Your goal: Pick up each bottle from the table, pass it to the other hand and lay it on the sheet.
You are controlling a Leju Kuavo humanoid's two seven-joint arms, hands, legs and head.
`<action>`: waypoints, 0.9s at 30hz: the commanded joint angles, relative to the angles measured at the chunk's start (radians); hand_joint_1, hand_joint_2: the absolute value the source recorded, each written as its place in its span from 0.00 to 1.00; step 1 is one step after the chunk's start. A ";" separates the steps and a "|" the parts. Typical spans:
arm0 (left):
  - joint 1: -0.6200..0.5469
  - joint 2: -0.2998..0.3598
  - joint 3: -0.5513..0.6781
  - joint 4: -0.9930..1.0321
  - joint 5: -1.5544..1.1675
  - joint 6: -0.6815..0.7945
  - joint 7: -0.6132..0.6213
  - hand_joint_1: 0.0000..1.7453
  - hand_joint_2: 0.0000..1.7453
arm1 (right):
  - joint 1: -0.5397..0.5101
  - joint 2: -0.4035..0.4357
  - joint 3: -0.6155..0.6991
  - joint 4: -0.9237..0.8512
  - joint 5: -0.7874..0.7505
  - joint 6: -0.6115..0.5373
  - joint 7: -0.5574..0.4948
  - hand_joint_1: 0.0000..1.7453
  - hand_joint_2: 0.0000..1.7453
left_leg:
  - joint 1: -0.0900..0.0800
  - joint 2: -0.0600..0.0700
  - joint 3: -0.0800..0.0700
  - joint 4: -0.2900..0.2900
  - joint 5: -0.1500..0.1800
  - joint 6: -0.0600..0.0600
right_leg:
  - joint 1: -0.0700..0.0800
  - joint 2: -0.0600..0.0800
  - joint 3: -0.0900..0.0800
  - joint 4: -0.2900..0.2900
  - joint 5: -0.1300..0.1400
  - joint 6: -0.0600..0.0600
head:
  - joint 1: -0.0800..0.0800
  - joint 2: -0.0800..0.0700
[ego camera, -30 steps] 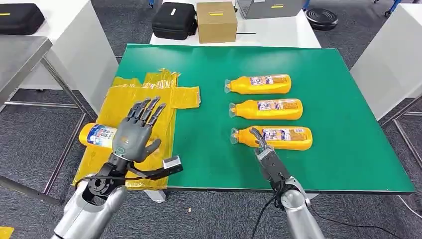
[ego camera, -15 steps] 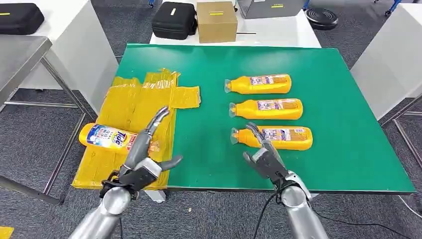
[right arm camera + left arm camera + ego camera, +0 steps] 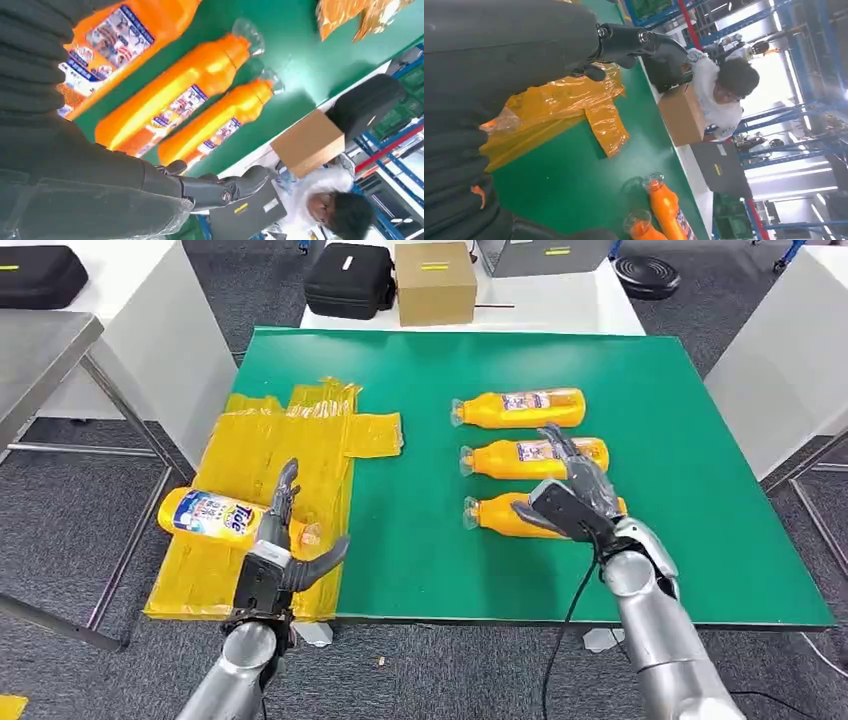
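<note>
While black case (image 3: 347, 279) and cardboard box (image 3: 435, 282) are seen beyond tabletop (image 3: 700, 540), right hand (image 3: 570, 495) is held spread above nearest bottle (image 3: 500, 512); left hand (image 3: 275, 550) empty, fingers apart, beside bottle on sheet (image 3: 205, 514).

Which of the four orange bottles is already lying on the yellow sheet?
The bottle at the left table edge, beside the left robot hand. It lies on the yellow sheet; the other three lie in a row on bare green table.

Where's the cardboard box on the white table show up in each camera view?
Head view: cardboard box at the top, beyond the green table's far edge.
Left wrist view: cardboard box, middle right.
Right wrist view: cardboard box, lower right.
Shared landmark: black case beside it.
</note>
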 commanded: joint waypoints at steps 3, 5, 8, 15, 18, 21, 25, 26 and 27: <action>-0.014 -0.024 0.033 0.062 0.005 0.037 0.007 0.00 1.00 | -0.169 -0.085 0.063 0.256 0.032 -0.004 0.012 0.00 1.00 | 0.002 0.003 0.006 0.002 -0.004 -0.003 | 0.002 0.002 0.006 0.000 -0.002 -0.002 | 0.000 0.000; -0.022 -0.024 0.035 0.068 -0.012 0.053 0.002 0.00 1.00 | -0.155 -0.115 0.072 0.277 0.026 0.029 -0.008 0.00 1.00 | 0.001 0.000 0.002 -0.001 -0.001 -0.001 | 0.001 0.000 0.002 -0.001 -0.001 -0.001 | 0.000 0.000; -0.040 -0.020 0.041 0.078 -0.045 0.097 -0.001 0.00 1.00 | -0.091 -0.160 0.081 0.243 -0.004 0.093 -0.040 0.00 1.00 | 0.002 -0.002 0.006 0.000 -0.003 -0.002 | 0.002 -0.002 0.008 -0.001 -0.003 -0.002 | 0.000 0.000; -0.041 -0.001 0.057 0.068 -0.021 0.080 -0.003 0.00 1.00 | 0.051 -0.288 0.062 0.093 -0.075 0.215 -0.021 0.00 1.00 | 0.001 -0.004 0.003 0.000 -0.002 -0.001 | 0.001 -0.004 0.005 -0.001 -0.003 -0.002 | 0.000 0.000; -0.043 0.006 0.050 0.064 -0.018 0.079 -0.007 0.00 1.00 | 0.116 -0.334 0.037 0.029 -0.107 0.263 -0.011 0.00 1.00 | 0.002 -0.004 0.007 0.001 -0.005 -0.003 | 0.002 -0.005 0.008 0.000 -0.005 -0.003 | 0.000 0.000; -0.045 0.008 0.049 0.060 -0.012 0.078 -0.001 0.00 1.00 | 0.176 -0.356 0.013 -0.032 -0.117 0.269 -0.008 0.00 1.00 | 0.000 -0.004 0.001 0.000 -0.002 -0.001 | 0.000 -0.004 0.002 -0.001 -0.002 -0.001 | 0.000 0.000; -0.046 0.011 0.042 0.057 -0.019 0.087 -0.004 0.00 1.00 | 0.207 -0.356 -0.004 -0.064 -0.130 0.288 0.002 0.00 1.00 | 0.000 -0.002 0.001 0.000 -0.003 0.000 | 0.001 -0.001 0.001 -0.001 -0.002 -0.001 | 0.000 0.000; -0.048 0.012 0.039 0.059 -0.017 0.083 -0.003 0.00 1.00 | 0.221 -0.349 -0.018 -0.079 -0.127 0.285 0.013 0.00 1.00 | 0.001 -0.001 0.003 0.001 -0.004 -0.001 | 0.001 -0.001 0.004 0.000 -0.003 -0.002 | 0.000 0.000; -0.051 0.014 0.036 0.064 -0.018 0.083 -0.002 0.00 1.00 | 0.239 -0.349 -0.026 -0.093 -0.120 0.282 0.022 0.00 1.00 | 0.000 -0.002 0.002 0.000 -0.003 -0.001 | 0.001 -0.002 0.002 0.000 -0.002 -0.002 | 0.000 0.000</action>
